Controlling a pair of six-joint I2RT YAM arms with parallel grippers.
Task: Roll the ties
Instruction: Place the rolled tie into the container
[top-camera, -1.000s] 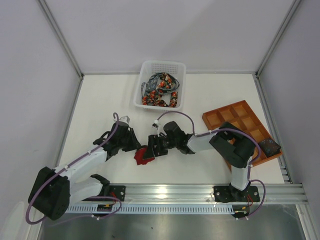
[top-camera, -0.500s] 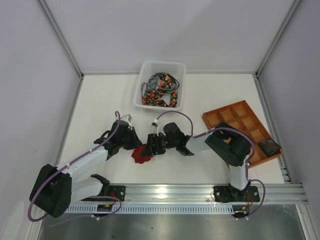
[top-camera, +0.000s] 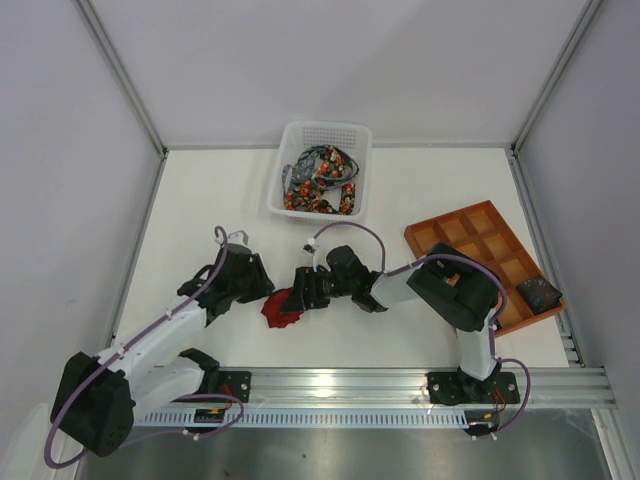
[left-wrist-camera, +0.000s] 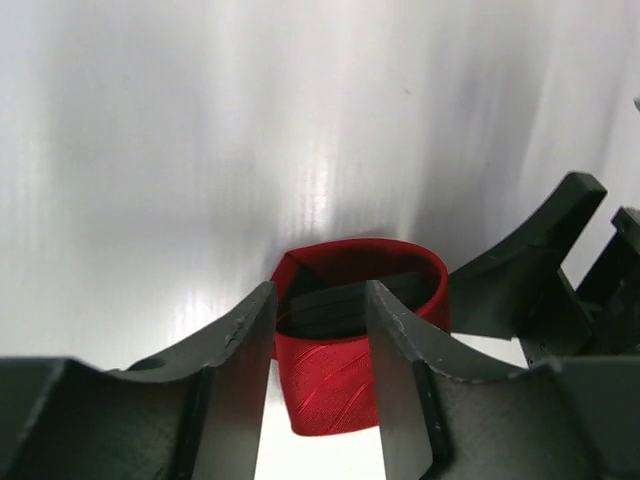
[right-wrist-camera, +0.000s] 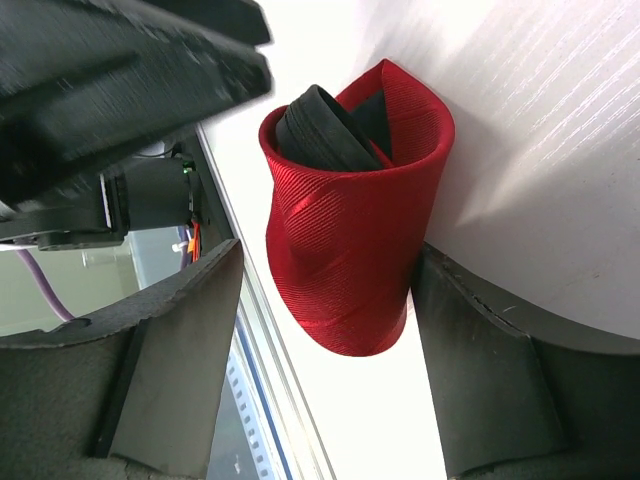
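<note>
Roll of the red tie (top-camera: 283, 305) is standing on end mid-bench toward the near edge, and it's sitting slightly further left than a second ago. The left gripper (left-wrist-camera: 318, 300) is backing off leftward, fingers apart, roll just ahead. The right gripper (right-wrist-camera: 330, 260) is straddling the roll, jaws apart, not pinching. Looks like the roll is finished and the jaws are closing again. From above the arms are hiding most of the roll, and the other ties (top-camera: 318, 180) in the basket (top-camera: 325, 127) at the far edge are too tangled to count.

No readable text, label, brand, number or sign shows in any of the three views, whether on the fabric, the arms or the containers.
</note>
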